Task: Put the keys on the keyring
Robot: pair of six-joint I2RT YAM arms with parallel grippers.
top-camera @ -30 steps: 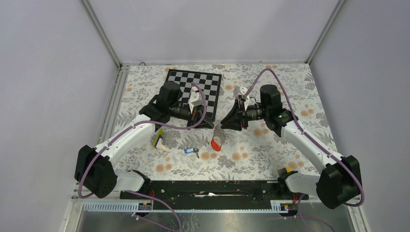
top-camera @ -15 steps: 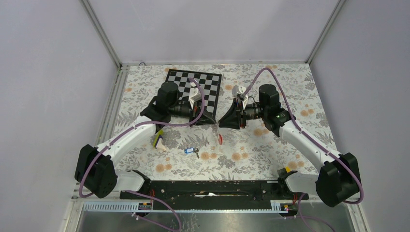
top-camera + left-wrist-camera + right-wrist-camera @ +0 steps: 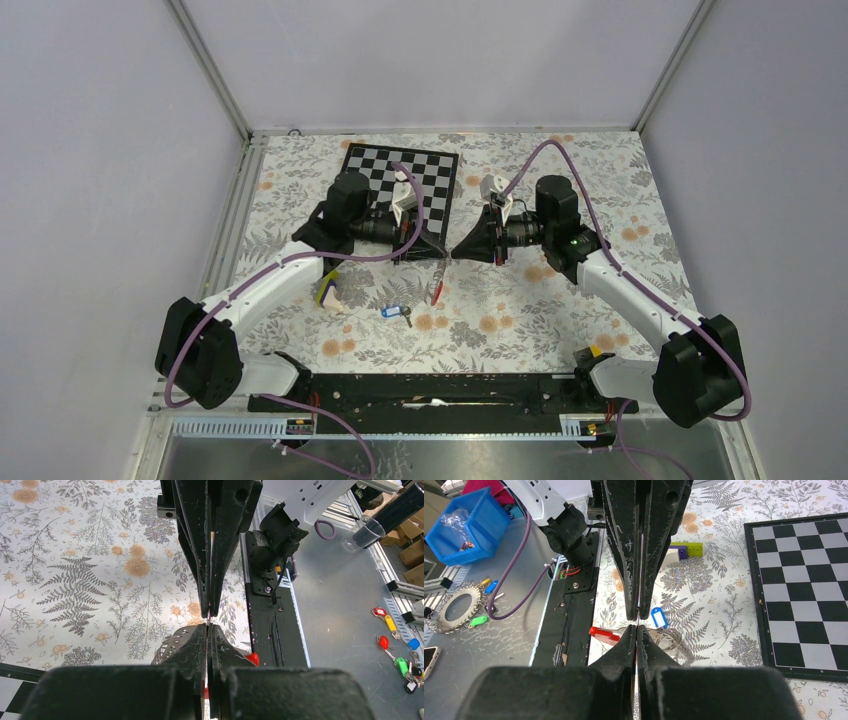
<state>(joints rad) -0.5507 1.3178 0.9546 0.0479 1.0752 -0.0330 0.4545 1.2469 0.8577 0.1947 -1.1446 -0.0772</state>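
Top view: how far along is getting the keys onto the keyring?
Done: the keyring is picked up. In hand: the left gripper and right gripper both pinch it. Left: the keys lie loose on the table, not yet threaded on.

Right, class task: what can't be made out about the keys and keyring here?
Which gripper pinches the keyring: in both wrist views the shut left gripper and right gripper cover the contact.
The keys: metal part too small from above; the right wrist view shows only the blue tag beside the fingers.
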